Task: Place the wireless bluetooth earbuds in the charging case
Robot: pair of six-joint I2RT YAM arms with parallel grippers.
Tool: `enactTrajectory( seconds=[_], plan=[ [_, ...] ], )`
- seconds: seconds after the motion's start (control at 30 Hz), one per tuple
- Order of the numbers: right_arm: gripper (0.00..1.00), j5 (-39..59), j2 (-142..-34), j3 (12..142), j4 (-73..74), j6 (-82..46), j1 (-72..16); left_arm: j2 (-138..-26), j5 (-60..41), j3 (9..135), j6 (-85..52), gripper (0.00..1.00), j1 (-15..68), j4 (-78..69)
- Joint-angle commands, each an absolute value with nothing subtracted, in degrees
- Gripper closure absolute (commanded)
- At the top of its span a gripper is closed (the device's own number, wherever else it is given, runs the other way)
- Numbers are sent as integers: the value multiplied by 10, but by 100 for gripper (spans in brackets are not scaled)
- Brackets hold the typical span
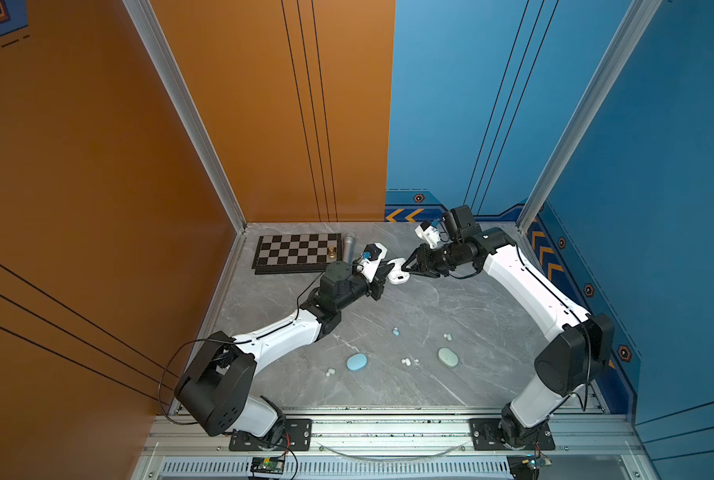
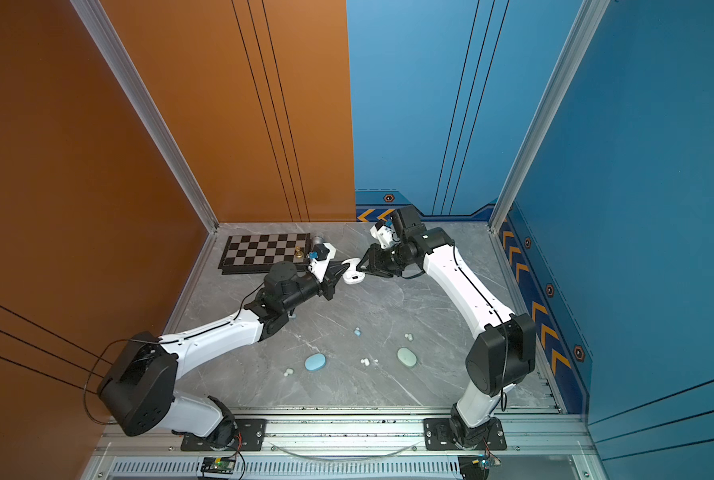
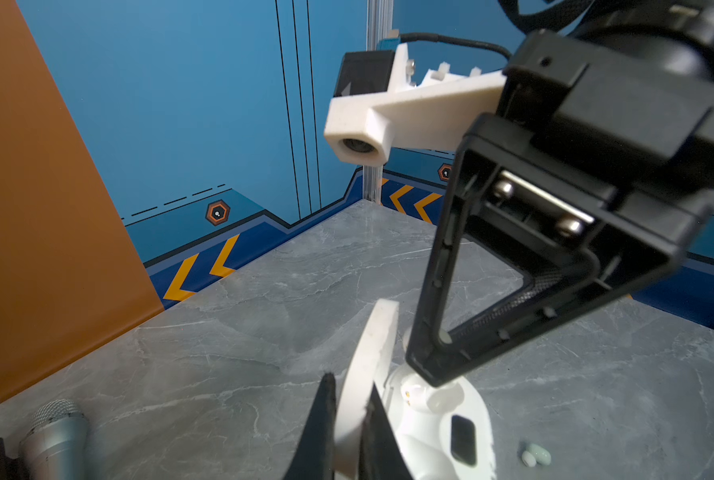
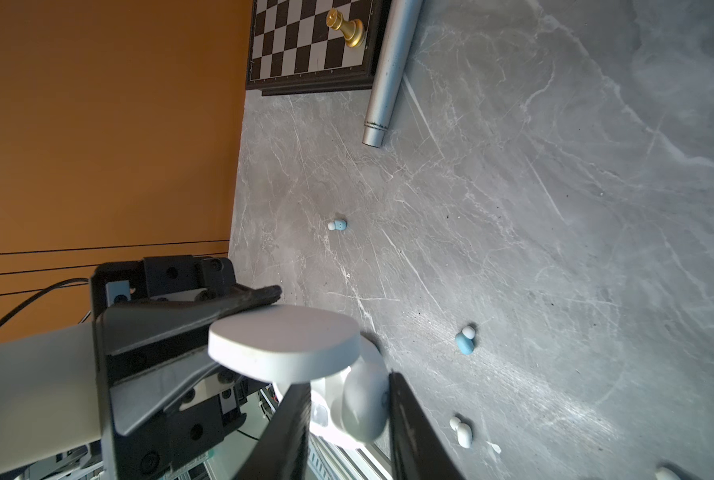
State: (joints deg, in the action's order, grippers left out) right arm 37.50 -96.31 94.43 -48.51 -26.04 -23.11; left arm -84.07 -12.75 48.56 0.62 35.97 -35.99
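The left tool [image 3: 351,390] pinches the raised lid [image 3: 374,345] of the white charging case [image 1: 399,277], held up high over the counter [image 1: 442,299]. The right tool [image 4: 349,380] stands slightly spread astride the case's lower half. The wireless bluetooth earbuds [image 1: 407,361] lie scattered below, well apart from it.

Robot lab booth; printed wall panels [image 1: 430,104]; aluminium frame [image 1: 189,116].
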Motion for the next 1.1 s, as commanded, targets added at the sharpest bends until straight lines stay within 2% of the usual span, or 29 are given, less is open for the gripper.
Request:
enactTrajectory(
  seconds=[0.0,1.07],
  plan=[
    [66,381,-940,962,-498,-270,-236,-846,-144,502,4,100,362,-374],
    [67,379,-928,982,-497,-280,-237,-854,-137,510,10,100,353,-374]
  ],
)
